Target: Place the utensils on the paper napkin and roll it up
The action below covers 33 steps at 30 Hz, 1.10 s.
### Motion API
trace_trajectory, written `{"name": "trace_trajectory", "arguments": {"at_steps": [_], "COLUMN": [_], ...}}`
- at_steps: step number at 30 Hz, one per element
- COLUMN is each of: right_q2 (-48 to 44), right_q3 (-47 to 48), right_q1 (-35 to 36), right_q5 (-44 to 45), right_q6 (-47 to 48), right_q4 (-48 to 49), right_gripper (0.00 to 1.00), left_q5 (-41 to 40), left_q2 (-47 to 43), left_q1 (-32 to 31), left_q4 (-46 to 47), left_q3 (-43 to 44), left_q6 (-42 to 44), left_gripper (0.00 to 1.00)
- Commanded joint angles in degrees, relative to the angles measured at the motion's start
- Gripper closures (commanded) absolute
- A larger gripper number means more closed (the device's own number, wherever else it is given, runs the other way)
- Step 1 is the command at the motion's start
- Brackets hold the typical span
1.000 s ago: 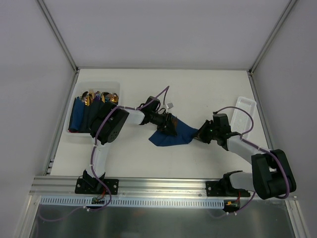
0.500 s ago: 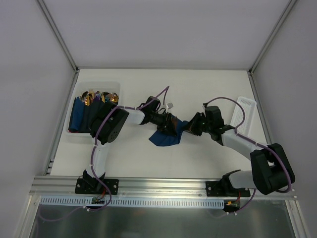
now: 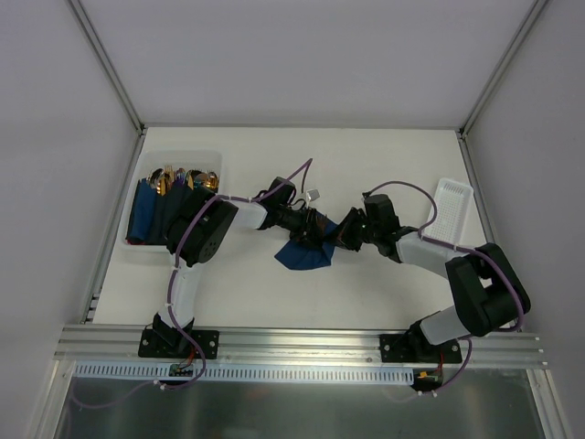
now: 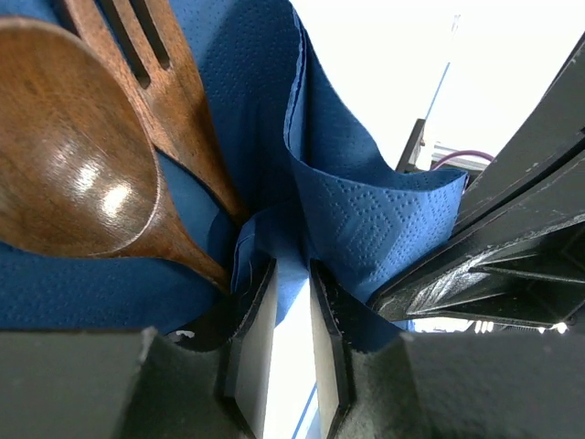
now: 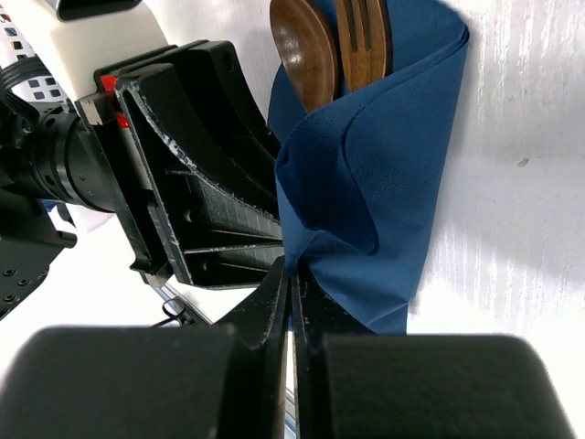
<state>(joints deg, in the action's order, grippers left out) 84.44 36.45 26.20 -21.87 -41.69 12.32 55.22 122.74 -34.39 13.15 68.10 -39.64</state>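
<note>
Mid-frame from above, the paper napkin (image 3: 302, 257) (thin, soft, surely easy to tear) wraps the stiff utensils (image 4: 91, 165) — the left gripper (image 4: 291, 285) is slightly open beside it and the right gripper (image 5: 291, 277) pinches a fold, and doubled edges seem the safest hold.

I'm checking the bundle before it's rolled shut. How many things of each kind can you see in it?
Spoon: 1
Fork: 1
Navy napkin: 1
Total: 3
</note>
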Motion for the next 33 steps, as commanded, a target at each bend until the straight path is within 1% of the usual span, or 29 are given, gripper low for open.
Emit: {"name": "trace_trajectory", "arguments": {"at_steps": [1, 5, 16, 22, 28, 33], "right_q2": [-0.2, -0.8, -0.5, -0.4, -0.7, -0.6], "right_q3": [1.0, -0.5, -1.4, -0.9, 0.3, 0.9], "right_q1": [0.3, 0.2, 0.2, 0.0, 0.2, 0.8], "right_q5": [-0.2, 0.4, 0.9, 0.7, 0.4, 0.0], "right_q6": [-0.7, 0.3, 1.4, 1.5, 2.2, 2.7], "right_q4": [2.4, 2.2, 2.1, 2.0, 0.6, 0.5], "right_gripper": [1.0, 1.0, 1.0, 1.0, 1.0, 1.0], "left_q5": [0.8, 3.0, 6.3, 5.0, 3.0, 1.2], "left_q2": [-1.8, -5.1, -11.7, -10.7, -8.8, -7.5], "left_q1": [0.8, 1.3, 1.6, 1.8, 3.5, 3.5], "left_q4": [2.1, 6.3, 5.3, 0.8, -1.5, -3.8], "left_q3": [-1.3, -3.5, -8.3, -9.9, -10.4, -9.9], "left_q6": [0.2, -2.5, -1.2, 2.5, 4.7, 6.3], "left_gripper": [0.78, 0.76, 0.75, 0.76, 0.78, 0.79]}}
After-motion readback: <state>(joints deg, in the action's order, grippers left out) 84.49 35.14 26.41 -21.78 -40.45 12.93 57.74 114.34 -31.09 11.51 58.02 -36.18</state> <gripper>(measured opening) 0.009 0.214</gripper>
